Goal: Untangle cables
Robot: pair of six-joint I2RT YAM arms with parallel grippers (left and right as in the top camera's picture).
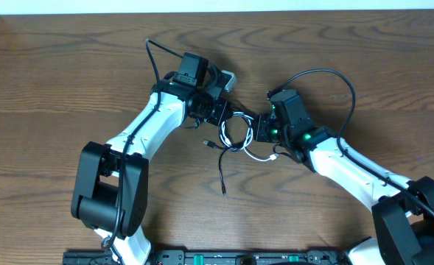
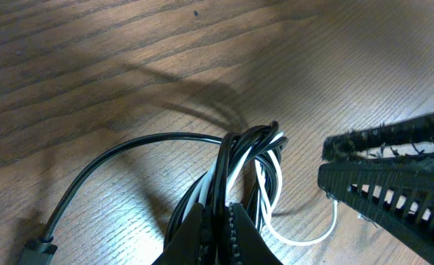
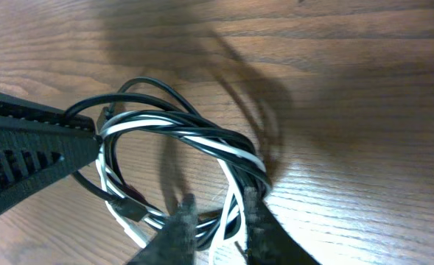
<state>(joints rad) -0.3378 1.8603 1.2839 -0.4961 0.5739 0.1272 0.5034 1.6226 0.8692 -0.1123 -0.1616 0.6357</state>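
The black and white cables (image 1: 235, 138) lie twisted together in a small coil at the table's middle. A black tail (image 1: 222, 177) runs toward the front, and a white end (image 1: 274, 156) lies to the right. My left gripper (image 1: 231, 115) is shut on the coil's dark strands, seen pinched in the left wrist view (image 2: 215, 206). My right gripper (image 1: 255, 132) is at the coil's other side. Its fingers stand apart in the right wrist view (image 3: 220, 197), with white and black strands (image 3: 235, 158) passing between them. A black plug (image 2: 36, 250) lies at lower left.
The wooden table (image 1: 69, 88) reaches to a far edge at the top. A black rail (image 1: 202, 258) runs along the front. Both arm bases (image 1: 110, 191) (image 1: 412, 217) stand at the front corners, with thick black arm wires looping above each wrist.
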